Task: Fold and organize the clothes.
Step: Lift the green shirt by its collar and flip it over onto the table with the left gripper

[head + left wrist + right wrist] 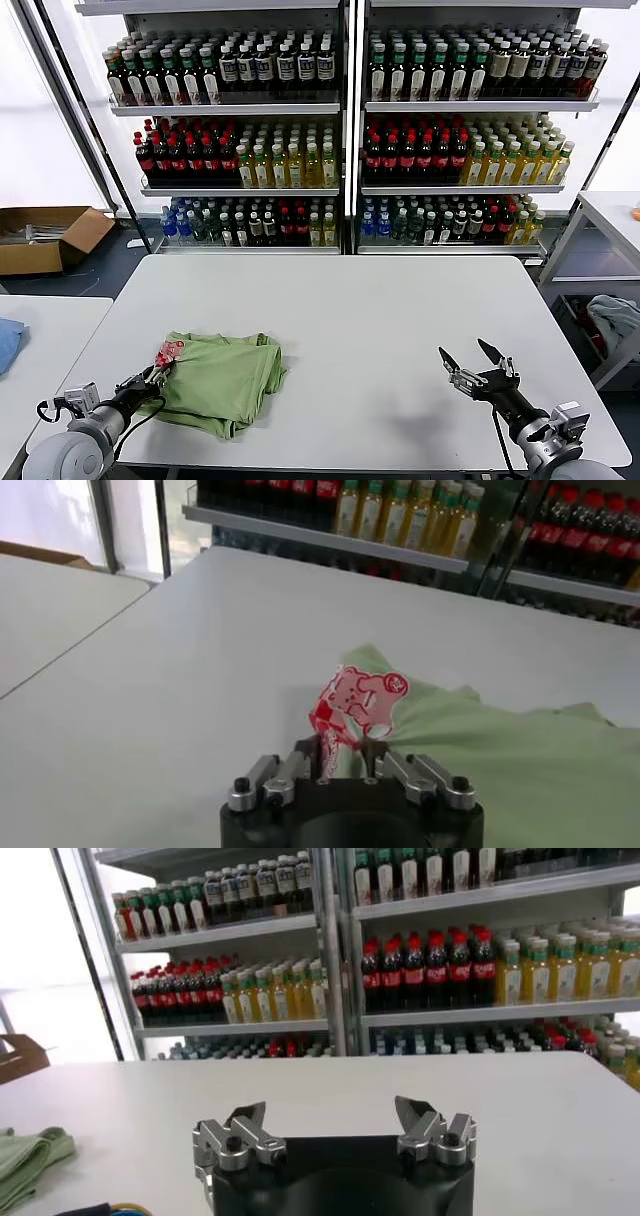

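Left pincer [345,752] closes on shirt [222,380] at its printed edge; right pincer [476,364] gapes.

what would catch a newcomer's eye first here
Probably the light green shirt, lying roughly folded at the white table's front left, its red-and-white graphic between the left tool's closing fingers. Behind stand shelves packed with bottles. The right tool hovers open over bare table at front right.

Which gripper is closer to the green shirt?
Left. The left gripper is at the shirt, closing on its printed edge; the right gripper hovers open, far across the table.
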You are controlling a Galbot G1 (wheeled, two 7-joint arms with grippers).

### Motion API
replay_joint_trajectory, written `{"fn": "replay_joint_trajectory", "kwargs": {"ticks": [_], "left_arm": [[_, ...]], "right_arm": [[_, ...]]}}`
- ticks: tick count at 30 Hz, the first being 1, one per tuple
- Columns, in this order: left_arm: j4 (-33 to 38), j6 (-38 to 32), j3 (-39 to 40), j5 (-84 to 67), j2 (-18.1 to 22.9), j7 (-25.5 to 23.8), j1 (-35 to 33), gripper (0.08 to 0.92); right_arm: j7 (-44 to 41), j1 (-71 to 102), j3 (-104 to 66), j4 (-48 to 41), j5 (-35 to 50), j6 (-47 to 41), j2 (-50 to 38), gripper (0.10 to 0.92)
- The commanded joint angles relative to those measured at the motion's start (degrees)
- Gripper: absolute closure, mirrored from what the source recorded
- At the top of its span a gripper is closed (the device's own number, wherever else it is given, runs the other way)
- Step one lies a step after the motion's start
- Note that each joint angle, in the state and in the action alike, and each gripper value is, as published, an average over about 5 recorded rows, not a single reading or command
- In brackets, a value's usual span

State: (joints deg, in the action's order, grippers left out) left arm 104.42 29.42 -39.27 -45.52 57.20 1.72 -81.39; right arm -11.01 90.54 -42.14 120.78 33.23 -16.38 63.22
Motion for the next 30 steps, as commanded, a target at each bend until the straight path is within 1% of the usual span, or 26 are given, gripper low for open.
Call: {"fn": "replay_joint_trajectory", "kwargs": {"ticks": [1,5,8,11,17,20,22,24,26,28,30], "left_arm": [[2.3,-1.1,-2.6,-0.7,0.8,0.0,-0.9,0.706],[4.7,-0.8,-8.1,-2.1,1.3,0.8,-1.7,0.827],[5.8,-0.5,-13.6,-4.0,0.4,1.2,-2.6,0.887],[5.7,-0.3,-19.1,-5.4,-2.7,1.3,-3.7,0.898],[2.3,1.0,-28.9,-6.7,-11.0,1.4,-4.4,0.898],[0.9,1.7,-32.4,-6.9,-14.7,1.3,-4.2,0.898],[1.0,2.0,-33.6,-6.9,-16.2,1.3,-4.1,0.898],[1.9,2.2,-34.0,-6.7,-16.5,1.4,-4.0,0.898],[3.6,2.6,-33.5,-6.2,-15.4,1.8,-3.5,0.898],[5.8,2.8,-32.1,-5.5,-13.1,2.5,-3.0,0.898],[8.7,2.9,-29.8,-4.6,-9.9,3.4,-2.7,0.898]], "right_arm": [[-0.1,0.1,-0.3,-0.1,0.2,0.1,0.1,0.203],[-0.1,0.0,-0.5,-0.1,0.4,0.2,0.1,0.203],[-0.2,-0.1,-0.5,-0.2,0.5,0.2,0.2,0.203],[-0.1,-0.4,-0.4,-0.2,0.6,0.2,0.3,0.203],[-0.1,-1.3,0.2,-0.2,0.6,0.1,0.6,0.203],[-0.2,-1.4,0.1,-0.2,0.6,0.2,0.8,0.203],[-0.4,-1.3,-0.1,-0.3,0.6,0.4,0.9,0.203],[-0.6,-1.2,-0.5,-0.3,0.6,0.6,1.0,0.203],[-0.8,-1.2,-1.0,-0.3,0.6,0.8,1.1,0.203],[-0.9,-1.0,-1.5,-0.3,0.6,0.9,1.0,0.203],[-0.9,-0.9,-1.9,-0.3,0.6,1.0,0.9,0.203]]}}
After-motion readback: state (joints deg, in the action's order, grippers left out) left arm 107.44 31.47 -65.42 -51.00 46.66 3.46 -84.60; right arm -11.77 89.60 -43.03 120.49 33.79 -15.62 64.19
